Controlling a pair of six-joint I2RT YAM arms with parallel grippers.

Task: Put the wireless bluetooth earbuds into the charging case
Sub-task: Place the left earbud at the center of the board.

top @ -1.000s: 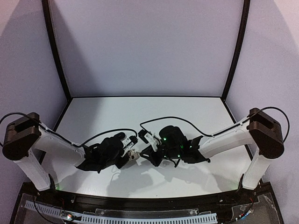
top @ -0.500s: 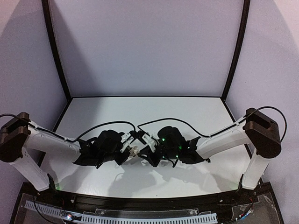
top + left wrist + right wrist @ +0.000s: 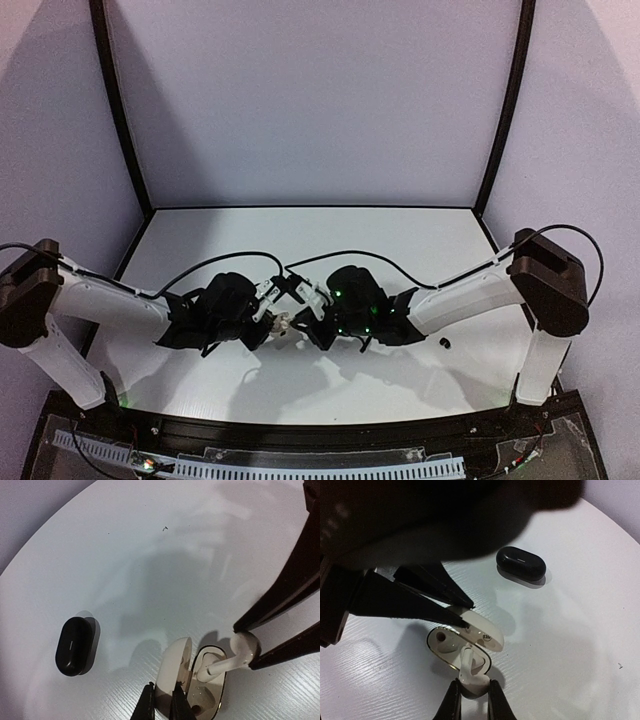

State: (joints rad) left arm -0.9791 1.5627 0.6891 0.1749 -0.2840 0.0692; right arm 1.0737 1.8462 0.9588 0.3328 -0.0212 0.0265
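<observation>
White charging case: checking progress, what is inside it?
One white stemmed earbud, gripped by the right pincer, has its stem in one well of the white case; the stem's tip is covered. The other well looks empty.

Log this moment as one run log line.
left end effector: shut on lid | right end effector: shut on white earbud, stem in open white case | black case: closed, apart
</observation>
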